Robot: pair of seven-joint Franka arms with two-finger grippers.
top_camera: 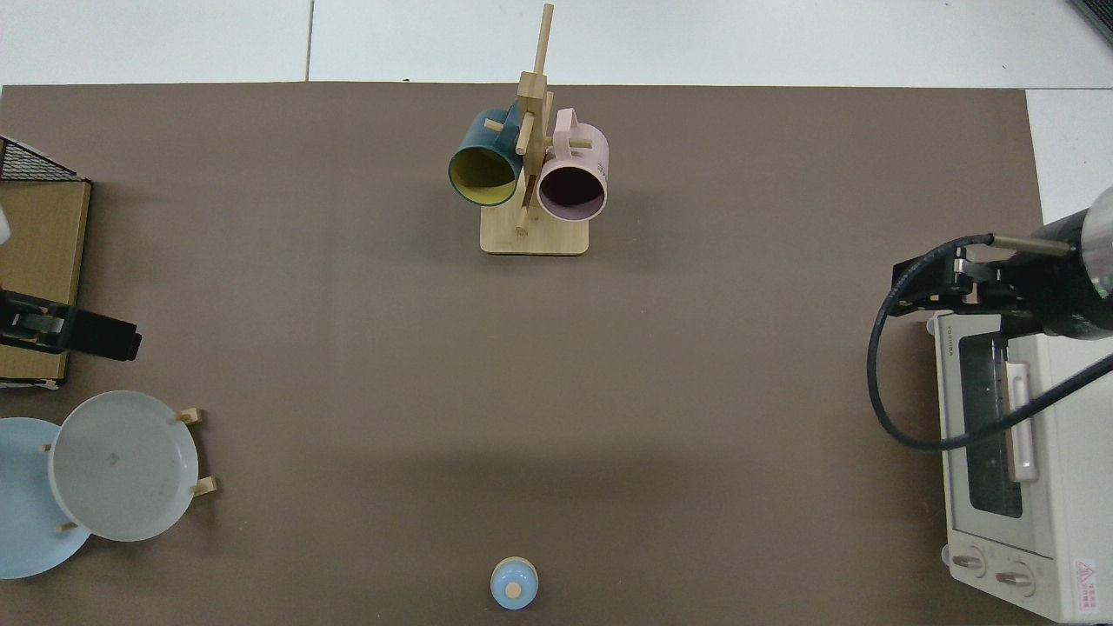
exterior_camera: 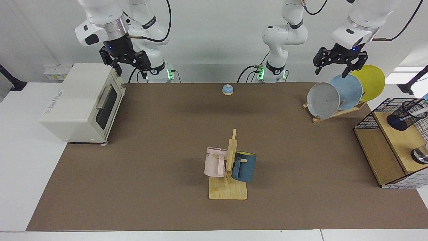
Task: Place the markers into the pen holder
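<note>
Facing view is showing the pen holder (exterior_camera: 406, 114) sitting on the wooden top of the wire basket (exterior_camera: 367, 117) at the table's 3 o'clock edge, a white marker (exterior_camera: 420, 112) leaning in it. Left gripper (exterior_camera: 340, 68) is hanging at about 10 o'clock from the holder, well apart, above the plate rack (exterior_camera: 337, 112), fingers spread and gripping nothing. Right gripper (exterior_camera: 128, 67) is waiting over the toaster oven (exterior_camera: 80, 100) at 9 o'clock of the table, fingers apart and empty
</note>
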